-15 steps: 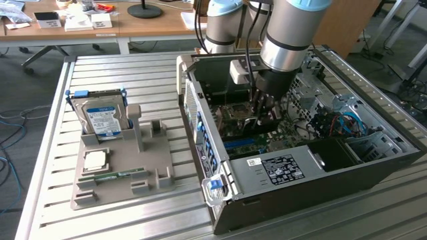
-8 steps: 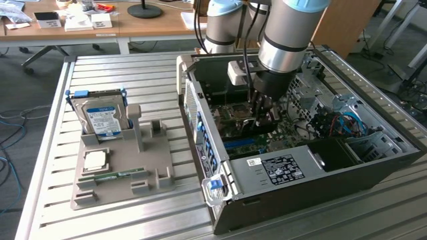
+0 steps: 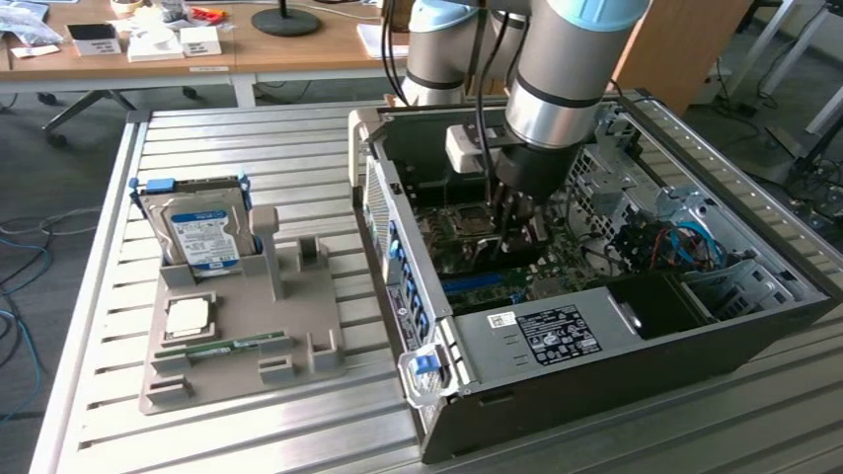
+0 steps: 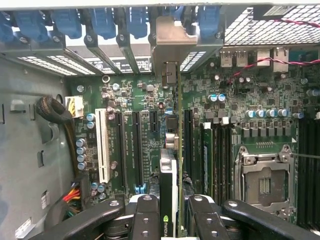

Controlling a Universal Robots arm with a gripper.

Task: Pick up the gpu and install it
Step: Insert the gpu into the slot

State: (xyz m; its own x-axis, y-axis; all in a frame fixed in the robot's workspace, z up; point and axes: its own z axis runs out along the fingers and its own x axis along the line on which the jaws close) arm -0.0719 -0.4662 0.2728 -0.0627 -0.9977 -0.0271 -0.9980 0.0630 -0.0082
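**Inspector:** State of the fingers?

**Me:** My gripper (image 4: 168, 222) had its fingers (image 4: 146, 215) pinching the gpu (image 4: 170, 170), which stood on edge.

**Inspector:** Card's location?

**Me:** Inside the computer case (image 3: 737, 326), over the motherboard (image 4: 250, 100), between the black expansion slots (image 4: 137, 145) and the memory slots (image 4: 220, 155). Its silver bracket (image 4: 170, 47) lay at the rear wall, among the blue latches (image 4: 65, 22). Whether it was seated, I could not tell.

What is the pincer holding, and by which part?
The pincer grips the thin dark gpu card with silver end bracket, across its flat faces, near the end away from that bracket.
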